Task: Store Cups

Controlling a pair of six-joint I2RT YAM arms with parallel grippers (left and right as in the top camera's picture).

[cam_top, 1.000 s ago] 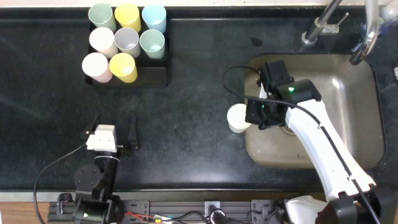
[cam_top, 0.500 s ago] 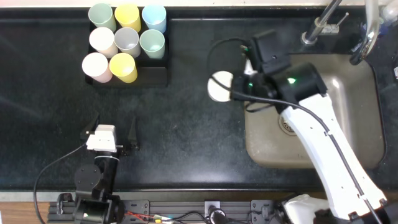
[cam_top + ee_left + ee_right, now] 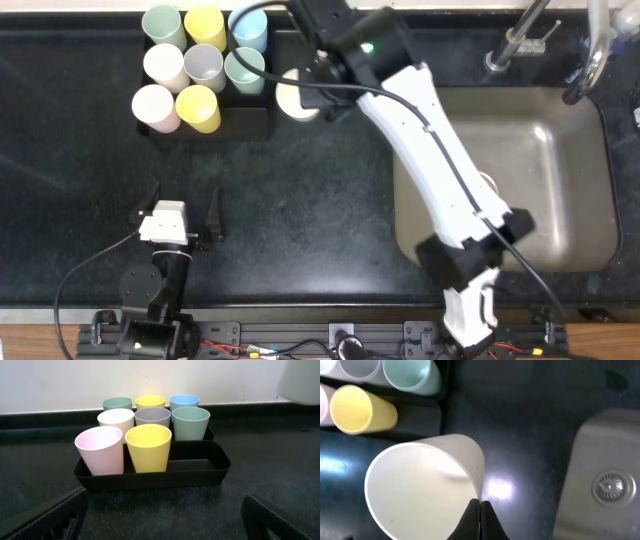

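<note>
In the top view, a black rectangular plastic tray [image 3: 250,125] sat at about 10 o'clock on the dark speckled countertop [image 3: 300,220]. It held eight upright plastic cups [image 3: 204,65] in rows of three. The row toward 12 o'clock was sage green, yellow and light blue, and the middle row was white, grey and green. A pale pink cup [image 3: 153,108] and a yellow cup [image 3: 198,108] stood in the row toward 6 o'clock. The tray's bare compartment lay at its 5 o'clock corner. The right gripper [image 3: 315,85] was at 3 o'clock of the tray, its arm reaching across from the stainless steel sink [image 3: 560,150] side. Its jaws were pinched together on the wall of a cream plastic cup [image 3: 297,95], near the rim. In the right wrist view, that cup [image 3: 425,485] was tipped with its mouth toward the camera. It was above the countertop just beside the tray's edge, near the green and yellow cups, and whether it touched the tray could not be told. The left gripper [image 3: 185,210] was at about 7 o'clock on the counter, well apart from the tray. It faced the tray with its jaws spread wide and nothing between the black fingers [image 3: 50,515]. A metal faucet [image 3: 520,35] stood at 12 o'clock of the sink.
</note>
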